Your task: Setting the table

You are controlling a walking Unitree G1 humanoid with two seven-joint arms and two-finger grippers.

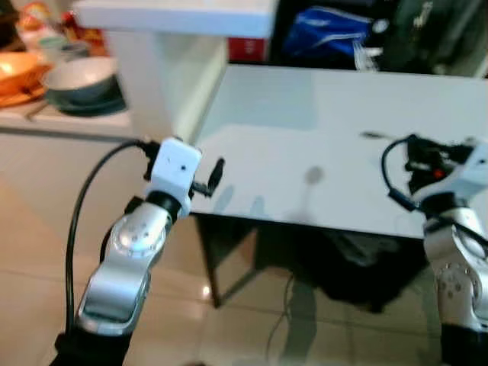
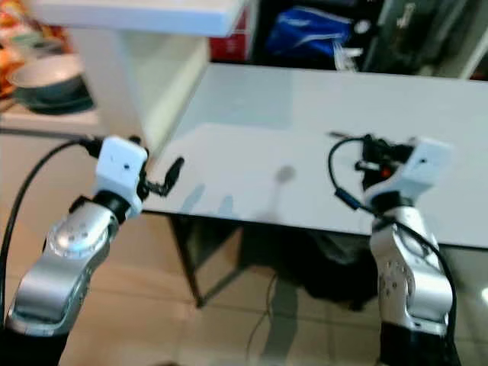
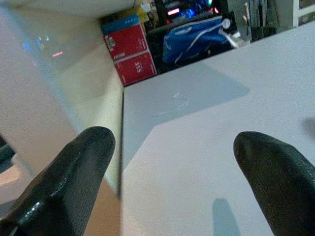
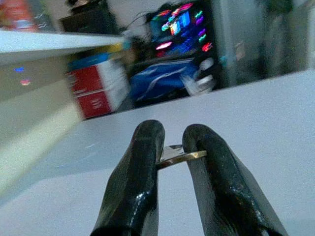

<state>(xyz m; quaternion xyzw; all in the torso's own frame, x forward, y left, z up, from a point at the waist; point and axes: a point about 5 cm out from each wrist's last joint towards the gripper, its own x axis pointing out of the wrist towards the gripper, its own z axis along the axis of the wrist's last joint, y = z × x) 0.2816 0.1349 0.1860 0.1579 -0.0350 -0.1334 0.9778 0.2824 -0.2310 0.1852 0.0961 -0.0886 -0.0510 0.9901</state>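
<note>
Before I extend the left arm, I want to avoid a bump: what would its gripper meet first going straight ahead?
Probably nothing soon: the left gripper points across the bare table. Far beyond stand red boxes and a blue bag; depth unclear.

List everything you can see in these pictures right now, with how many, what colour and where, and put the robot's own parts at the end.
Rectangular white table: one, white, in front of the robot under both arms.
Thin flat metal piece: one, silvery, pinched between the right gripper's fingers above the table; what it is cannot be told.
Grey-green round bowl: one, on the white counter at far left.
Orange dish: one, beside the bowl on the counter.
Red boxes: two, stacked beyond the table's far end.
Blue bag: one, beyond the table's far edge.
Left gripper: one, black fingers, open over the table's near left corner.
Right gripper: one, black fingers, shut on the metal piece.
</note>
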